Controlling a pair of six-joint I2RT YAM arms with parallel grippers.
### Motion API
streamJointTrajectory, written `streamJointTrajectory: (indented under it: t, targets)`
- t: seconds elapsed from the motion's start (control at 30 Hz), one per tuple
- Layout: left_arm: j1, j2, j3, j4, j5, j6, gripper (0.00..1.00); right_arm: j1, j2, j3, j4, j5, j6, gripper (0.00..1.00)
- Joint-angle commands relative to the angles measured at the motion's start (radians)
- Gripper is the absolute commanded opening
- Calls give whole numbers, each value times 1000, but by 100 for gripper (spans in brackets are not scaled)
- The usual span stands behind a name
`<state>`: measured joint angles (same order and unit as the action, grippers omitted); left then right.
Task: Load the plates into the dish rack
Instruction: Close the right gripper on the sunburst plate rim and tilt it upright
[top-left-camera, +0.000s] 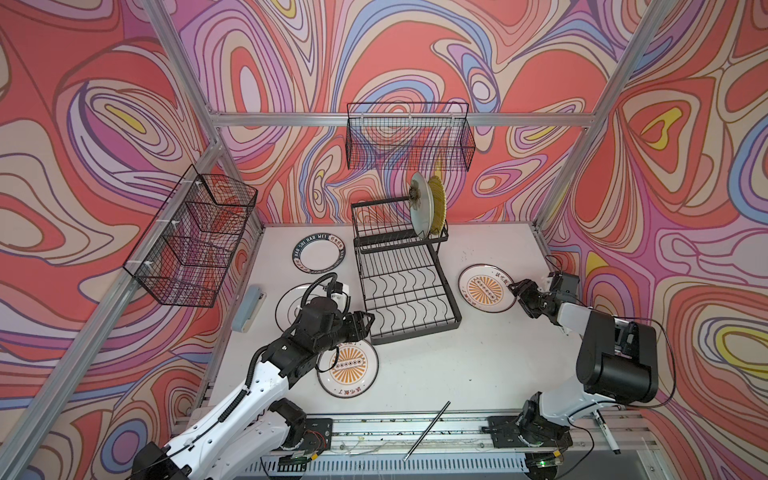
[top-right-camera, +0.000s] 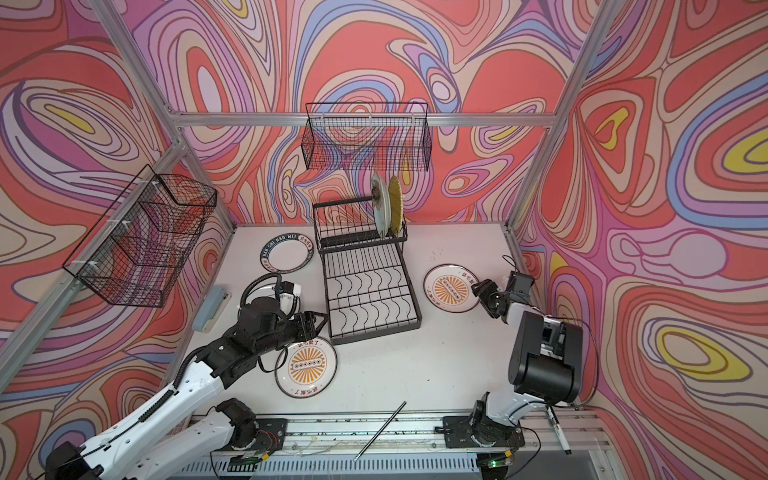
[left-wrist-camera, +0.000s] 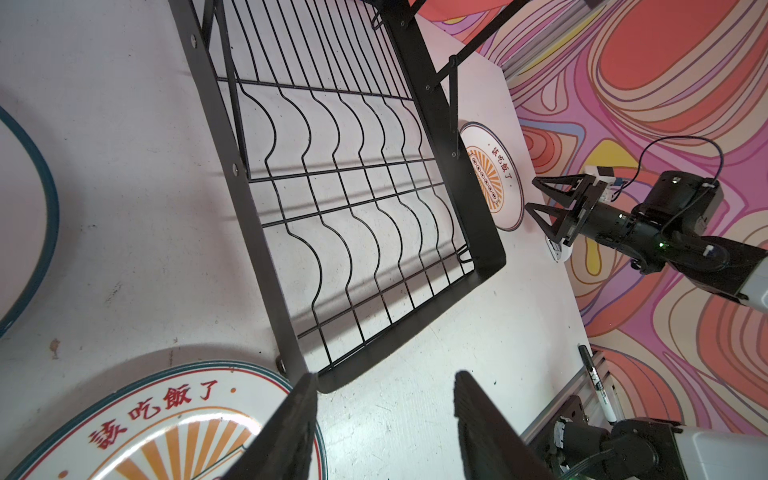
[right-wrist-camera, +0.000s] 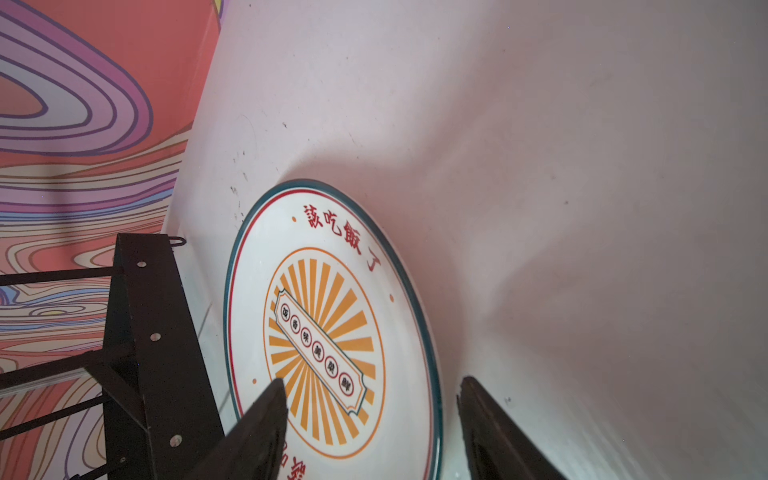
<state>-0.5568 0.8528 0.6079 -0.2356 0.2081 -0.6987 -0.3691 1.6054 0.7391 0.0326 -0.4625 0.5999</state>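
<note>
Lying flat, sunburst plate (top-left-camera: 482, 289), right hand (top-left-camera: 516, 296) straddling its rim

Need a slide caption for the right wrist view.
Open right gripper poised at the rim of a sunburst plate lying on the table beside the dish rack.

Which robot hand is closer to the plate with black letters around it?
Left. The left gripper is by the dish rack, on the same side as the black-lettered plate; the right gripper is across the rack.

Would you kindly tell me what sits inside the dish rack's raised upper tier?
Two plates stand on edge: the pale flowered plate, and behind it the yellow plate, partly covered.
</note>
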Motion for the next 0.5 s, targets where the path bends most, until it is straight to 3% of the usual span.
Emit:
streamJointTrajectory:
  t: [0.0, 0.47]
  targets:
    - [-3, 3, -5, 19, -7, 15, 56, -7, 24, -14, 32, -14, 6, 66]
    - [-4, 7, 7, 16, -4, 16, 56, -7, 74, -26, 79, -54, 18, 58]
